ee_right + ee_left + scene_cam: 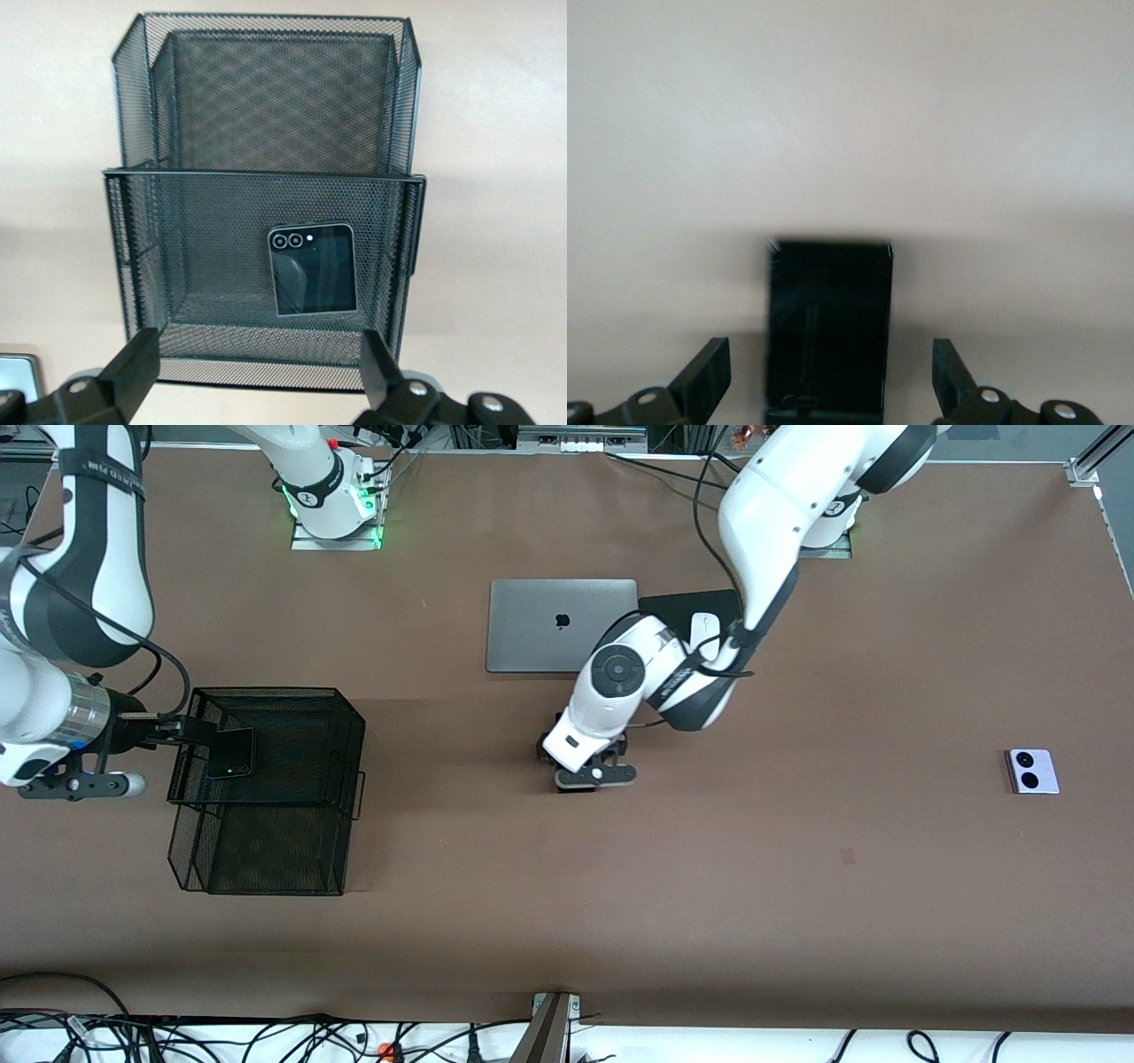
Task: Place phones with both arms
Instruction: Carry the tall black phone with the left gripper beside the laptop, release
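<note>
At the right arm's end of the table, your right gripper (190, 731) hangs over the black mesh basket (350, 717), fingers (133, 363) spread wide with nothing between them. The black flip phone (312, 269) is in the basket's upper compartment, apart from the fingers, so that drop looks done. Mid-table, nearer the camera than the grey laptop (562, 625), your left gripper (585, 766) sits low, jaws apart, straddling the long slim black phone (828, 328) on the table: either just released or lined up for a grab, I can't say which. 3rd phone, lavender-white (1033, 771), lies untouched toward the left arm's end.
</note>
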You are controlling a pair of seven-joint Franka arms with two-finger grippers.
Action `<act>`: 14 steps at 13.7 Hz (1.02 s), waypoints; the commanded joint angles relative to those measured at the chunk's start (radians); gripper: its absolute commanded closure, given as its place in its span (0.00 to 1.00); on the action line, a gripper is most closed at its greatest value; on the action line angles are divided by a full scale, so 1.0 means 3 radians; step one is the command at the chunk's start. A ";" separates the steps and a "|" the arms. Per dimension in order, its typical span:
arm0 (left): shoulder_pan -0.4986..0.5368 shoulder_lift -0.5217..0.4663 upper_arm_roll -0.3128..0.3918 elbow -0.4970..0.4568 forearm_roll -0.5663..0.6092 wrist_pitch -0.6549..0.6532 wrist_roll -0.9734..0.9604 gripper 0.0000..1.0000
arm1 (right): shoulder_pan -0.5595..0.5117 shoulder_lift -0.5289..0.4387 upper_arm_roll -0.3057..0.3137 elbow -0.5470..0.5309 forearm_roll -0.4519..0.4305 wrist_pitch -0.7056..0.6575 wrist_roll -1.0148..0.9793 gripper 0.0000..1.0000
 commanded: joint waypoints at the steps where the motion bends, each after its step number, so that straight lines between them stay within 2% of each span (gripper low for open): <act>1: 0.0361 -0.0540 0.0007 -0.0083 0.0013 -0.0577 0.0079 0.00 | 0.0086 0.0005 0.0025 0.0122 -0.0074 -0.0094 0.0176 0.00; 4: 0.0847 -0.0848 0.0002 -0.0083 0.0013 -0.1237 0.0890 0.00 | 0.0321 0.0031 0.0036 0.0117 -0.0053 -0.0059 0.0217 0.00; 7: 0.1246 -0.0940 0.0022 -0.0093 0.0064 -0.1682 0.1469 0.00 | 0.0755 0.0133 0.0046 0.0168 -0.0048 0.0017 0.0875 0.00; 8: 0.1348 -0.0956 0.0038 -0.0108 0.0246 -0.1805 0.1663 0.00 | 0.0898 0.0204 0.0051 0.0184 -0.0023 0.0124 0.1075 0.00; 10: 0.1527 -0.0956 0.0033 -0.0154 0.0651 -0.1954 0.1915 0.00 | 0.1286 0.0388 0.0056 0.0240 -0.0022 0.0420 0.1509 0.00; 14: 0.2227 -0.0935 0.0033 -0.0359 0.0729 -0.1929 0.1967 0.00 | 0.1941 0.0955 0.0056 0.0658 -0.0012 0.0743 0.2547 0.00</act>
